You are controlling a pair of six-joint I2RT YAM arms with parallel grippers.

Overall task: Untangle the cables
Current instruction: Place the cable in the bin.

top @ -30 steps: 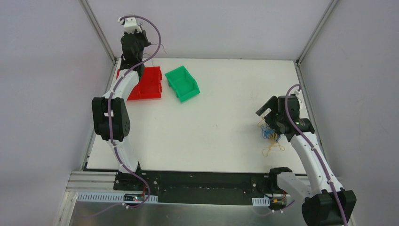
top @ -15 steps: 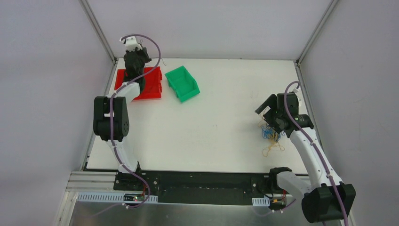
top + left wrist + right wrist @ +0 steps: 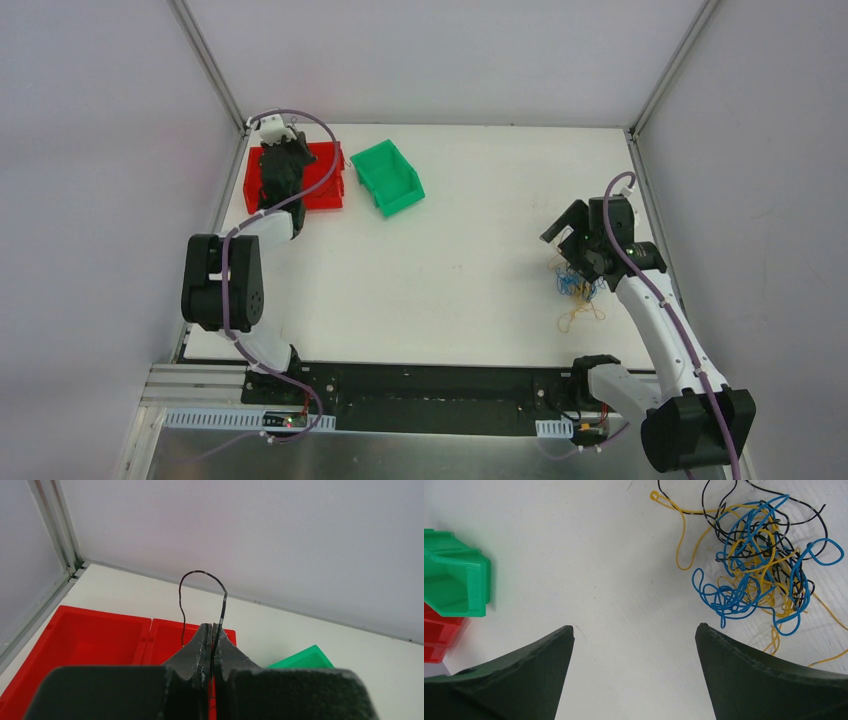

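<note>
A tangled clump of blue, yellow and black cables [image 3: 759, 575] lies on the white table near its right edge [image 3: 575, 285]. A yellow strand [image 3: 580, 315] trails toward the front. My right gripper [image 3: 634, 627] hovers open just left of the clump [image 3: 570, 250], with bare table between its fingers. My left gripper [image 3: 212, 626] is shut on one thin black cable [image 3: 200, 572], which arches up in a loop from the fingertips. It hangs over the red bin [image 3: 100, 635] at the back left [image 3: 290, 148].
A green bin [image 3: 388, 177] sits tilted next to the red bin [image 3: 322, 190]. Enclosure walls and metal posts stand close behind the bins and along the table's right edge.
The left arm has come down from high near the back wall to just over the red bin, still holding the black cable. The right arm has barely moved.
</note>
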